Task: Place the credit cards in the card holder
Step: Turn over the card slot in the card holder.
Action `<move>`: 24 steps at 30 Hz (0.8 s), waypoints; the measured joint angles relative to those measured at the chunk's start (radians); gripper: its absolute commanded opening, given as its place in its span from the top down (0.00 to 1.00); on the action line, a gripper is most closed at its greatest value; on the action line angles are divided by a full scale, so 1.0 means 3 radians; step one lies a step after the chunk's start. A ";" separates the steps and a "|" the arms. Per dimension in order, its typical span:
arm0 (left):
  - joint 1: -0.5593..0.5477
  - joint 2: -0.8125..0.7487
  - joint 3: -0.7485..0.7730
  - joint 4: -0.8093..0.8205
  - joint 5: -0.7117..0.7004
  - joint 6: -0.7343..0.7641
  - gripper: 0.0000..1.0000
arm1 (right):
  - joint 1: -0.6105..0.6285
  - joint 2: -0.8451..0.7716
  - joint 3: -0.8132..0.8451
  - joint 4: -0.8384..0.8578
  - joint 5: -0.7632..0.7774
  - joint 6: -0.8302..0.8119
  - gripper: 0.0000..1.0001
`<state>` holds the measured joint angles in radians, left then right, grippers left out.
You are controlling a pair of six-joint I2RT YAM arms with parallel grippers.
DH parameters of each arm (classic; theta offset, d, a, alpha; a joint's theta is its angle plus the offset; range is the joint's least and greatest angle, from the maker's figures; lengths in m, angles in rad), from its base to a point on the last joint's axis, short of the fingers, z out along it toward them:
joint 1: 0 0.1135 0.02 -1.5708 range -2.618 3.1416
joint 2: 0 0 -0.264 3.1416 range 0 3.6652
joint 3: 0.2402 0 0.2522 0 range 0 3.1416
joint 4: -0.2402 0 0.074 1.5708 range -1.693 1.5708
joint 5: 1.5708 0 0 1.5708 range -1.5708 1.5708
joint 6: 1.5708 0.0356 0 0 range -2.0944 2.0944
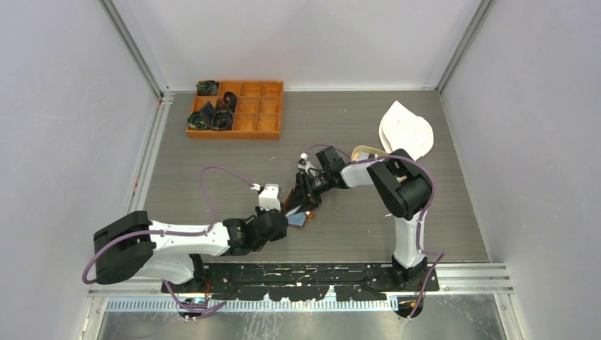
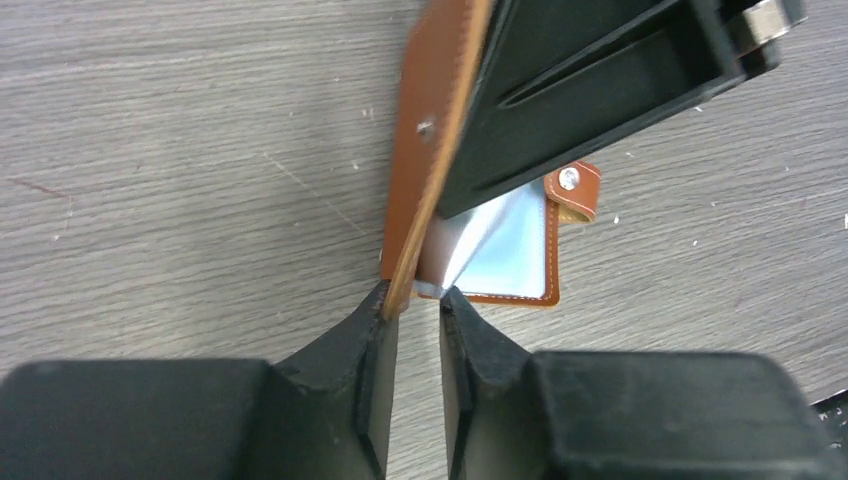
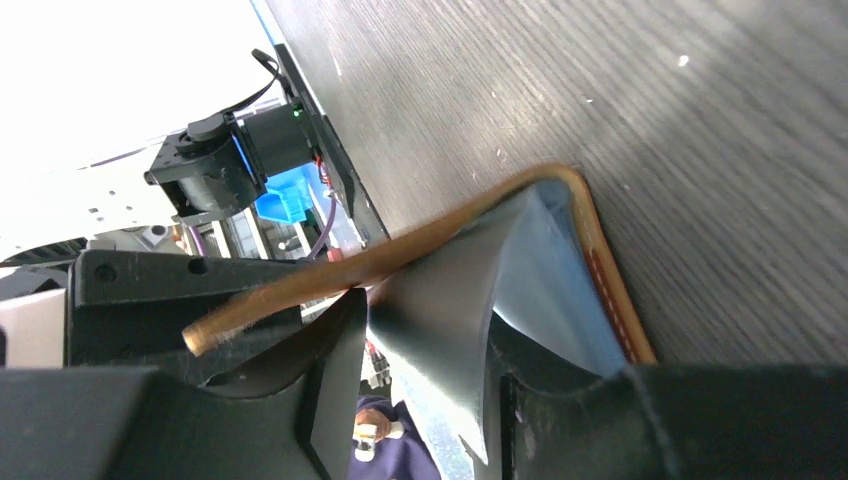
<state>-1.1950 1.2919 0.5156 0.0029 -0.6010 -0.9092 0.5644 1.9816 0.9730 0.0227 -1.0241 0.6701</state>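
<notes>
The brown card holder (image 1: pixel 291 207) lies open on the table between both grippers. In the left wrist view its cover (image 2: pixel 425 150) stands upright against a black finger of the right gripper, and its lower half with pale blue inner sleeves (image 2: pixel 515 245) lies flat. My left gripper (image 2: pixel 415 300) has its jaws a narrow gap apart, tips touching the holder's fold, nothing between them. My right gripper (image 3: pixel 428 315) is open inside the holder. A grey sheet (image 3: pixel 450 300) leans on one of its fingers; card or sleeve, I cannot tell. I see no loose credit cards.
An orange compartment box (image 1: pixel 236 110) with dark items stands at the back left. A white object (image 1: pixel 406 127) lies beside a tan-rimmed tray (image 1: pixel 363 149) at the back right, behind the right arm. The holder's snap strap (image 2: pixel 572 185) sticks out sideways.
</notes>
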 measured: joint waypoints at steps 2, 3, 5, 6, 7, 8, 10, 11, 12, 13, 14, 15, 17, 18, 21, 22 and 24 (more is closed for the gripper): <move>0.0037 -0.0056 -0.0080 0.0025 0.0041 -0.0008 0.91 | -0.0029 -0.0003 0.0004 -0.0018 -0.0003 -0.0042 0.55; 0.0060 -0.0102 -0.0136 0.0046 0.0075 -0.0015 0.95 | -0.0051 -0.0003 0.0006 -0.0033 -0.0003 -0.0061 0.55; 0.0122 -0.0184 -0.0261 0.0142 0.0161 -0.0027 1.00 | -0.0108 -0.0014 0.0013 -0.0112 0.0005 -0.0127 0.55; 0.0159 -0.0217 -0.0320 0.0201 0.0206 -0.0028 1.00 | -0.0128 -0.0025 0.0017 -0.0159 0.0009 -0.0168 0.54; 0.0203 -0.0251 -0.0378 0.0258 0.0257 -0.0038 1.00 | -0.0146 -0.0041 0.0024 -0.0215 0.0022 -0.0230 0.54; 0.0249 -0.0281 -0.0427 0.0309 0.0298 -0.0052 1.00 | -0.0160 -0.0058 0.0037 -0.0272 0.0033 -0.0285 0.54; 0.0315 -0.0329 -0.0491 0.0380 0.0364 -0.0078 1.00 | -0.0192 -0.0093 0.0072 -0.0376 0.0051 -0.0403 0.53; 0.0341 -0.0351 -0.0510 0.0403 0.0390 -0.0078 0.97 | -0.0196 -0.0107 0.0093 -0.0415 0.0058 -0.0451 0.53; 0.0355 -0.0374 -0.0524 0.0420 0.0416 -0.0072 0.86 | -0.0193 -0.0117 0.0109 -0.0439 0.0058 -0.0486 0.53; 0.0361 -0.0406 -0.0542 0.0456 0.0454 -0.0046 0.75 | -0.0192 -0.0126 0.0120 -0.0443 0.0057 -0.0500 0.53; 0.0361 -0.0434 -0.0549 0.0477 0.0493 0.0006 0.64 | -0.0192 -0.0127 0.0123 -0.0443 0.0056 -0.0502 0.54; 0.0362 -0.0460 -0.0554 0.0515 0.0540 0.0060 0.56 | -0.0191 -0.0127 0.0125 -0.0429 0.0053 -0.0491 0.54; 0.0362 -0.0509 -0.0556 0.0581 0.0627 0.0186 0.43 | -0.0189 -0.0127 0.0114 -0.0356 0.0039 -0.0398 0.55; 0.0362 -0.0535 -0.0556 0.0605 0.0665 0.0243 0.38 | -0.0189 -0.0127 0.0098 -0.0263 0.0024 -0.0334 0.55; 0.0362 -0.0655 -0.0556 0.0628 0.0776 0.0477 0.28 | -0.0195 -0.0127 0.0011 0.0083 -0.0022 -0.0017 0.55; 0.0362 -0.0704 -0.0556 0.0623 0.0809 0.0563 0.27 | -0.0201 -0.0127 -0.0024 0.0215 -0.0039 0.0109 0.55; 0.0362 -0.0805 -0.0554 0.0603 0.0858 0.0743 0.21 | -0.0215 -0.0126 -0.0088 0.0488 -0.0072 0.0376 0.56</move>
<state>-1.0863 1.0504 0.3492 0.1837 -0.3435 -0.6865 0.4999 1.9438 0.9466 0.1692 -1.0458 0.7830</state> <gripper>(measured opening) 0.723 0.450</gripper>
